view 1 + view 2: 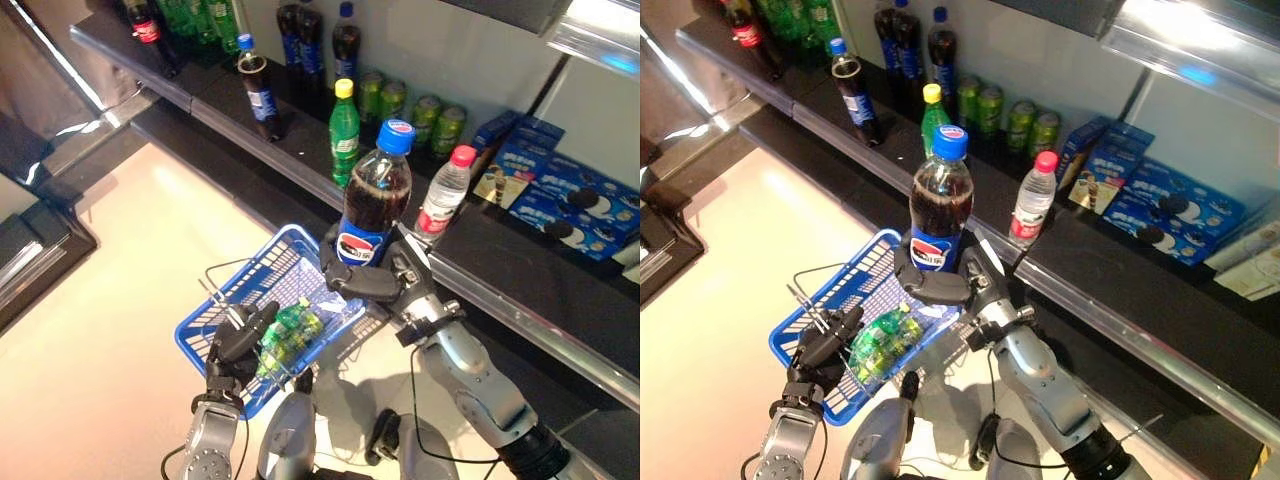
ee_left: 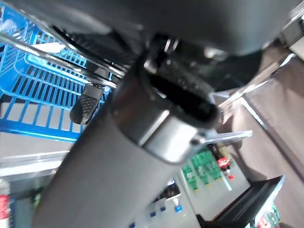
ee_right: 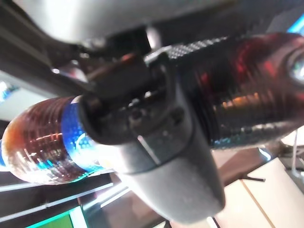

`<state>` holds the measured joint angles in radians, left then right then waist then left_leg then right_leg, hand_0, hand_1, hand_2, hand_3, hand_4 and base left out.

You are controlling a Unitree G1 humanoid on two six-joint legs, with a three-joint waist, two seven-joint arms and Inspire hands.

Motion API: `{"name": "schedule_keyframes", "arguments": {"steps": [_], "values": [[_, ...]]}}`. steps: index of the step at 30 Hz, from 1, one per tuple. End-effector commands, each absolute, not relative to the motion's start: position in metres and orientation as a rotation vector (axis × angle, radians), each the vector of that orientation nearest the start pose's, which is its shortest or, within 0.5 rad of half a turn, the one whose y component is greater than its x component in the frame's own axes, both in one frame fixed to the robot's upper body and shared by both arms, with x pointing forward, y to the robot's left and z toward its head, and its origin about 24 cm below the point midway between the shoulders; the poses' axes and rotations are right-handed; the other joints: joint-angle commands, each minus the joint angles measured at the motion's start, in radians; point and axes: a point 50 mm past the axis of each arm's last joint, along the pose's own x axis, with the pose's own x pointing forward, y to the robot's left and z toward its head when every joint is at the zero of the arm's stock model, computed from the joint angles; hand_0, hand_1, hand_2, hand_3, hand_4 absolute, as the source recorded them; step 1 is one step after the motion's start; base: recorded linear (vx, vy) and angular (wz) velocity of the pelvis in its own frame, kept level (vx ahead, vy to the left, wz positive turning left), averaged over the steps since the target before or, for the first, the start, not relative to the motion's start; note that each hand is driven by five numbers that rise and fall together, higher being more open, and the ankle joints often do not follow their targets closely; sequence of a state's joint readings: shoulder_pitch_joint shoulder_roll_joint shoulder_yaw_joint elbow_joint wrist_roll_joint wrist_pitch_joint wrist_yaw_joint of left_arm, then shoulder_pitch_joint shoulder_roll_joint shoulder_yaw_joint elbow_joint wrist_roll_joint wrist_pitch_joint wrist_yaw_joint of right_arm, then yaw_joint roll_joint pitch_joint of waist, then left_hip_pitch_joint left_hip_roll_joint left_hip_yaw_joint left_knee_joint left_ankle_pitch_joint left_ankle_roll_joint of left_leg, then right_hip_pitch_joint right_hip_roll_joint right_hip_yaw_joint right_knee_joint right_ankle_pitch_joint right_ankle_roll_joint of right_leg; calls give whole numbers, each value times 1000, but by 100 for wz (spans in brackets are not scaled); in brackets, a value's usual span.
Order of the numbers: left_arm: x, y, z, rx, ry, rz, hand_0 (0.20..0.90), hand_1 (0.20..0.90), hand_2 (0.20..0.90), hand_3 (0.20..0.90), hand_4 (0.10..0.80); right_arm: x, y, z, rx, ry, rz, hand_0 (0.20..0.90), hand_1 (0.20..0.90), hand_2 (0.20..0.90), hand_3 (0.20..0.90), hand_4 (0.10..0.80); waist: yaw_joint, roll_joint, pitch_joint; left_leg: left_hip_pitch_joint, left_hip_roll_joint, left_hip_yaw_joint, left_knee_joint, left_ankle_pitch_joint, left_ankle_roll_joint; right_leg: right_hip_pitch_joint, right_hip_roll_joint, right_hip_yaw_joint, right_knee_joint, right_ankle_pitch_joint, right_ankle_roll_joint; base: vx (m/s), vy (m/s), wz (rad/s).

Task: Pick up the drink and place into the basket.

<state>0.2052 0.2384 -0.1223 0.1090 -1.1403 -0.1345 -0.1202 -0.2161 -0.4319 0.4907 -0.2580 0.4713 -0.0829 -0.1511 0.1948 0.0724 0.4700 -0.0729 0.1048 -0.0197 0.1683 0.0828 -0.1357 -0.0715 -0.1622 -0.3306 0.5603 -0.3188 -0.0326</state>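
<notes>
My right hand (image 1: 368, 282) is shut on a dark cola bottle (image 1: 375, 195) with a blue cap and blue label. It holds the bottle upright above the far right corner of the blue basket (image 1: 212, 325). The bottle also shows in the right wrist view (image 3: 42, 142), with the hand (image 3: 142, 123) wrapped round it. My left hand (image 1: 238, 345) is shut on the basket's thin wire handles (image 1: 215, 295) and holds the basket up in front. A green drink (image 1: 290, 335) lies inside the basket. The left wrist view shows the basket's blue mesh (image 2: 42, 90) past a finger (image 2: 88, 102).
A dark shelf (image 1: 520, 250) runs along the back and right. On it stand a green bottle (image 1: 344, 132), a clear water bottle with a red cap (image 1: 443, 192), a cola bottle (image 1: 259, 95), green cans (image 1: 430, 115) and blue snack boxes (image 1: 570, 205). Pale floor (image 1: 120, 230) lies at the left.
</notes>
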Motion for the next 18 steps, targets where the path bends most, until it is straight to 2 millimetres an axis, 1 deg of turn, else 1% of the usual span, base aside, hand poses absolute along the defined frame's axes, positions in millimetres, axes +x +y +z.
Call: {"name": "schedule_keyframes", "arguments": {"steps": [1,6,7,9,11,12,13,14,16,17,18], "values": [[217,196,97,-687,-396,-358,300,300,300,200,100,256,-62,188,286,-607,484,300,300,300,200,100,44,-20,-198,-40,-27,-49,144,46,28,192,-4,27,-305,194,38,-10,-12,21],[217,180,112,-680,-429,-545,300,300,300,200,100,270,-49,177,316,-512,436,300,300,300,200,100,74,-20,-211,-45,-41,-71,134,40,28,199,-9,4,-324,201,41,-11,-9,16],[217,179,113,-680,-430,-560,300,300,300,200,100,270,-48,176,314,-510,433,300,300,300,200,100,76,-20,-211,-45,-42,-73,133,40,28,199,-9,2,-324,202,41,-6,-7,12],[215,167,123,-663,-451,-674,300,300,300,200,100,275,-40,169,307,-461,424,300,300,300,200,100,87,-18,-216,-45,-47,-83,129,41,28,205,-10,-8,-332,205,42,4,-4,21],[215,164,125,-657,-460,-705,300,300,300,200,100,276,-39,168,302,-448,422,300,300,300,200,100,90,-19,-217,-45,-49,-86,128,40,28,207,-10,-10,-334,206,43,10,1,17],[214,160,129,-656,-472,-750,300,300,300,200,100,278,-37,164,291,-431,418,300,300,300,200,100,92,-19,-220,-43,-51,-89,125,38,28,209,-11,-13,-337,207,43,12,11,11],[211,153,136,-655,-497,-839,300,300,300,200,100,280,-32,157,275,-393,417,300,300,300,200,100,98,-19,-225,-41,-56,-94,120,35,27,211,-13,-18,-343,210,45,14,18,17],[209,149,140,-655,-511,-888,300,300,300,200,100,281,-30,151,262,-370,419,300,300,300,200,100,100,-19,-227,-41,-57,-96,118,35,27,213,-14,-21,-346,211,47,10,17,19],[208,144,145,-647,-527,-942,300,300,300,200,100,282,-27,145,240,-347,423,300,300,300,200,100,102,-19,-231,-41,-59,-98,118,31,28,214,-16,-23,-349,213,48,9,13,15],[206,139,150,-628,-539,-1002,300,300,300,200,100,283,-23,135,216,-308,425,300,300,300,200,100,106,-20,-235,-41,-61,-100,114,28,28,216,-18,-27,-355,216,50,14,15,5],[205,137,153,-625,-542,-1026,300,300,300,200,100,283,-22,130,202,-285,425,300,300,300,200,100,108,-20,-236,-41,-62,-100,112,28,27,218,-18,-30,-358,218,51,0,0,0]]}}
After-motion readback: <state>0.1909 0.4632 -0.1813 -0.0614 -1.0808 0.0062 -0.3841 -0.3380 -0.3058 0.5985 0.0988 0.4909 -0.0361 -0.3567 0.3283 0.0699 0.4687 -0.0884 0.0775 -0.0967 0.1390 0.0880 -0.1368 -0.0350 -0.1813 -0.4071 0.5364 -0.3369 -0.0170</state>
